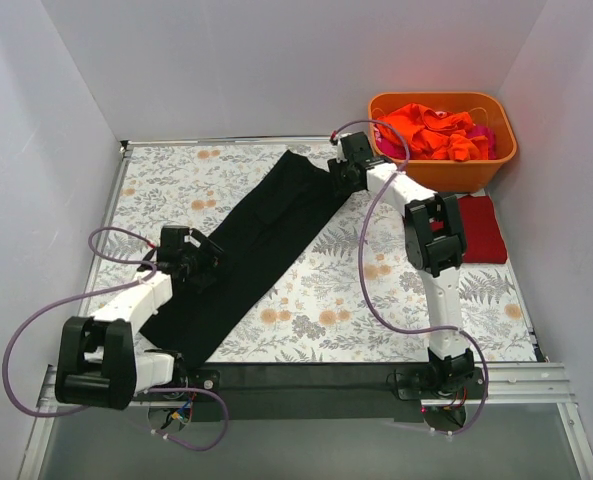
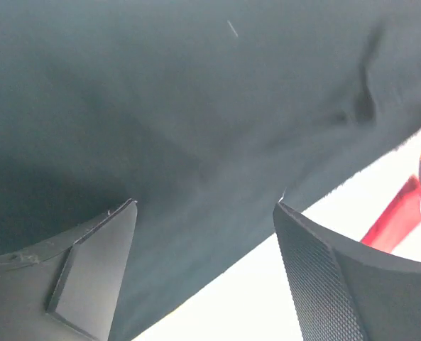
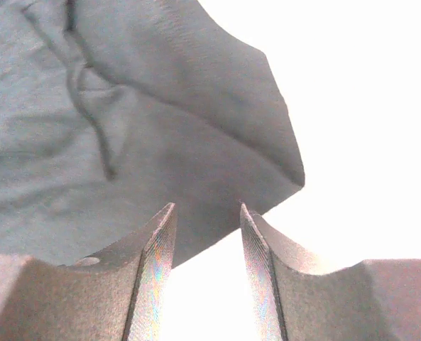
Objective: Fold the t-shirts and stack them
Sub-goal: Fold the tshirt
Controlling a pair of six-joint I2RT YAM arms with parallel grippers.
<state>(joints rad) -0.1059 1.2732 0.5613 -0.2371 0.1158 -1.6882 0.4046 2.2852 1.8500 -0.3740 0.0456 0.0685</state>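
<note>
Well, nearest my bases runs a black strip (image 1: 306,378) along the table's edge, and beyond it lies the grey-and-orange leaf-print tablecloth (image 1: 376,300), flat across the whole surface. On it lies the large black fabric t-shirt (image 1: 256,250), laid out as a long narrow band. Its long axis runs diagonally from about 7 o'clock near my left arm to about 1 o'clock at the far side.

My left gripper (image 1: 208,265) sits over the shirt's left edge at about 8 o'clock. In my left wrist view the jaws stand wide apart, with black cloth filling the gap. My right gripper (image 1: 338,172) hangs at the shirt's far end. There the jaws are parted by a narrow gap, with a corner of the cloth just ahead of them.

At 3 o'clock, past my right forearm, a folded dark red t-shirt (image 1: 484,228) lies flat. At 1 to 2 o'clock stands a rigid orange plastic tub (image 1: 506,150), holding crumpled bright orange shirts (image 1: 431,128) and a pink one (image 1: 484,138). Plain white walls (image 1: 276,60) close in three sides.
</note>
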